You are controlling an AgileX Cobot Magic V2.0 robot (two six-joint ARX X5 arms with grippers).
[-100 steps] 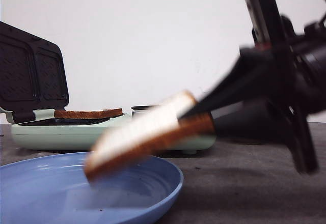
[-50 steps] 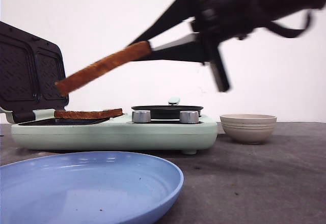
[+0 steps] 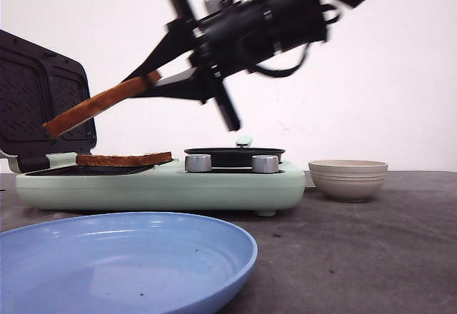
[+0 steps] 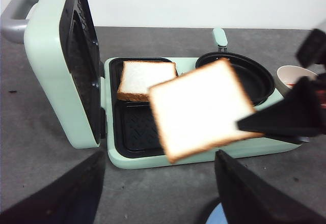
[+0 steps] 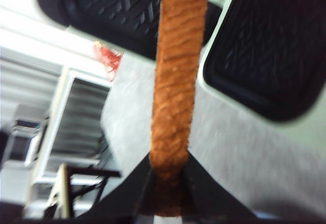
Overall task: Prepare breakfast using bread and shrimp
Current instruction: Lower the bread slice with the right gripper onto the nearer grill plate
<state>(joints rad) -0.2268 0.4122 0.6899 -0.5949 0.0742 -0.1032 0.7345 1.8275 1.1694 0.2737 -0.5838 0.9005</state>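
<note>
My right gripper (image 3: 151,83) is shut on one bread slice (image 3: 98,105) and holds it tilted, low end to the left, in the air above the open sandwich maker (image 3: 164,185). The left wrist view shows this slice (image 4: 201,107) hovering over the near grill plate, with the right gripper's fingers (image 4: 285,122) on its edge. In the right wrist view its crust (image 5: 175,81) runs up from the right gripper (image 5: 168,183). The second slice (image 3: 123,159) lies flat on the far grill plate (image 4: 145,79). My left gripper (image 4: 158,193) is open and empty. The shrimp is not visible.
The maker's lid (image 3: 43,107) stands open at the left. A black pan (image 3: 234,155) sits on the maker's right half behind two silver knobs (image 3: 198,163). A beige bowl (image 3: 348,178) stands to the right. A blue plate (image 3: 121,257) lies in front.
My right gripper has carried the bread slice from just above the blue plate up and to the left, to above the maker's grill plates. The slice on the plate has not moved.
</note>
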